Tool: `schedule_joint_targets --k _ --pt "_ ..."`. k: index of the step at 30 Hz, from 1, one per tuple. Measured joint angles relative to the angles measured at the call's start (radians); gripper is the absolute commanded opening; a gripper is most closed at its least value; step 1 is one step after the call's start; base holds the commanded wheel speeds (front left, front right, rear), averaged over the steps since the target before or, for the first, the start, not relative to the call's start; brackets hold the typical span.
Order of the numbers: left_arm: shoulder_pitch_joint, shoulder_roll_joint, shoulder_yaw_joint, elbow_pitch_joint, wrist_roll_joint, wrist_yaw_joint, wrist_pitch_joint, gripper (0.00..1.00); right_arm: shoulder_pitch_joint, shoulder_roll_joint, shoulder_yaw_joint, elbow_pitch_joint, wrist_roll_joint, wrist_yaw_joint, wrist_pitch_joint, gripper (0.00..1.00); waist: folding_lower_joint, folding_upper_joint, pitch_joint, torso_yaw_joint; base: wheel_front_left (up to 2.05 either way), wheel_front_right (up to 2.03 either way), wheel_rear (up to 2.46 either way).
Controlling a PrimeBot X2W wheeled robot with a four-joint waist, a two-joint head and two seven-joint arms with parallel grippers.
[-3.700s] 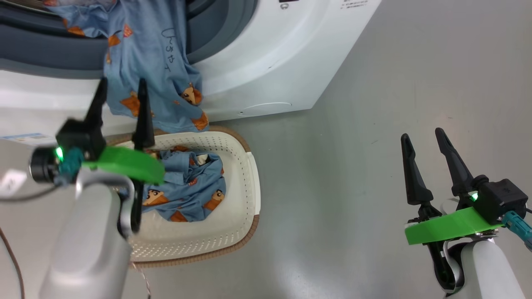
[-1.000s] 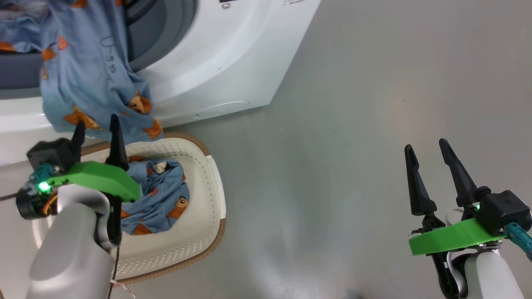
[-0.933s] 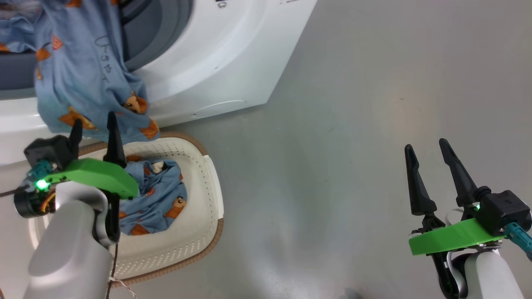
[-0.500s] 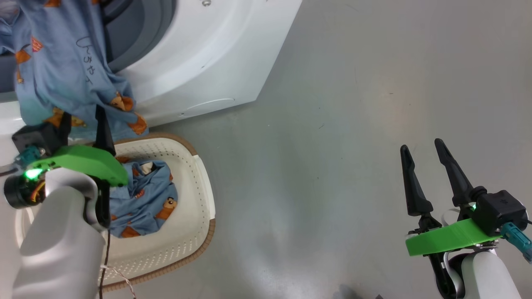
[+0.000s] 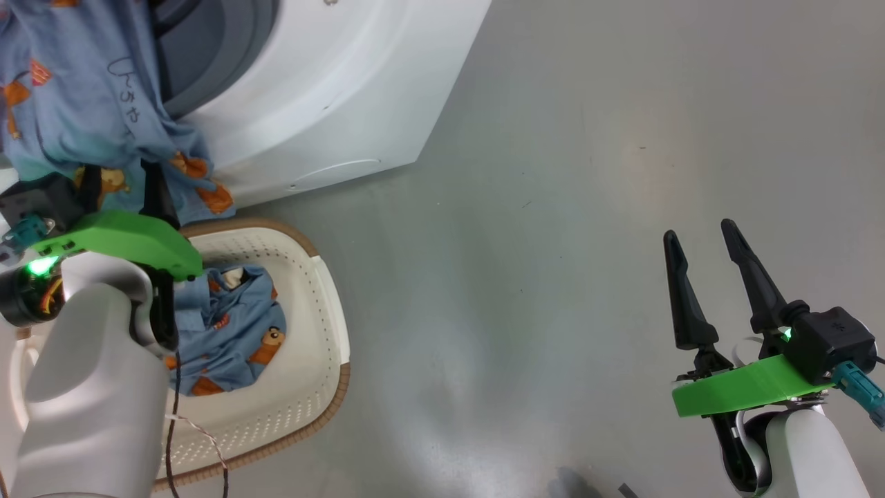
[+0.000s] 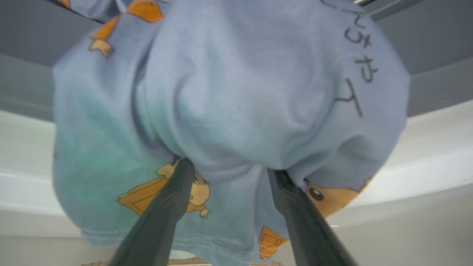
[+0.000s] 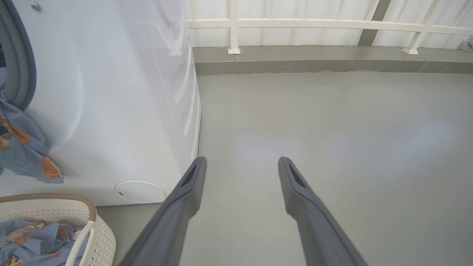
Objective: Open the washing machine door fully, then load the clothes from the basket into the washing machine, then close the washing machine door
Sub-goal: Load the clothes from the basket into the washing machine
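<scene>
Spotter: Your left gripper [image 6: 230, 169] has come down from over the basket since a second ago, and your head has turned, so everything slid left in its view
Operator: Is it holding anything?
Spotter: No. Your jaws stand wide, both tips pressed into the hem of the hanging garment [image 5: 76, 90], a fold bulging between them. Your right gripper [image 5: 697, 229] is spread just as wide over bare floor [image 5: 553, 207], touching nothing
Operator: And the load?
Spotter: Nearest you, the basket [image 5: 325, 325] sits on the floor just in front of the washer [image 5: 332, 83], with clothes [image 5: 228, 325] bunched inside. Beyond it, your garment drapes out of the drum mouth over the grey gasket [image 5: 221, 55], hem hanging just above the basket's rim. Past the washer, a white railing [image 7: 295, 24] runs along the far edge of the floor
</scene>
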Motion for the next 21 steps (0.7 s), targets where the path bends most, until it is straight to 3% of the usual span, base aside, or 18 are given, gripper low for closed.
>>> schedule_joint_targets --k 2,3,4,5,6,8,21 --pt "0.001 -0.006 0.01 -0.002 0.011 0.0 0.0 1.0 0.0 0.0 0.001 0.0 0.0 0.0 0.0 1.0 0.0 0.0 0.002 -0.004 0.0 0.0 0.0" --pt "0.002 -0.011 0.016 -0.005 0.016 0.0 0.0 0.82 0.0 0.0 0.001 0.0 0.0 0.0 0.0 1.0 0.0 0.0 0.003 -0.006 0.0 0.0 0.0" --pt "0.002 -0.014 0.021 -0.008 0.02 0.0 0.0 0.82 0.0 0.0 0.001 0.0 0.0 0.0 0.0 1.0 0.0 0.0 0.004 -0.007 0.0 0.0 0.0" --pt "0.003 -0.017 0.025 -0.009 0.025 0.0 0.0 0.46 0.0 0.0 0.0 0.0 0.0 0.0 0.0 1.0 -0.0001 0.0 0.005 -0.008 0.0 0.0 0.0" --pt "0.004 -0.019 0.028 -0.013 0.029 0.0 0.002 0.37 0.0 0.0 0.0 0.0 0.0 0.0 0.0 1.0 0.0 0.0 0.006 -0.009 0.0 0.0 0.0" --pt "0.008 -0.02 0.036 -0.021 0.046 0.0 0.003 0.0 0.0 0.0 0.0 0.0 0.0 0.0 0.0 1.0 -0.0001 0.0 0.005 -0.01 0.0 0.0 0.0" --pt "0.086 -0.076 0.127 -0.156 0.055 -0.037 -0.001 0.0 0.004 0.0 -0.01 0.001 0.0 0.0 0.0 1.0 0.0 0.0 -0.016 0.026 0.0 0.0 0.0"
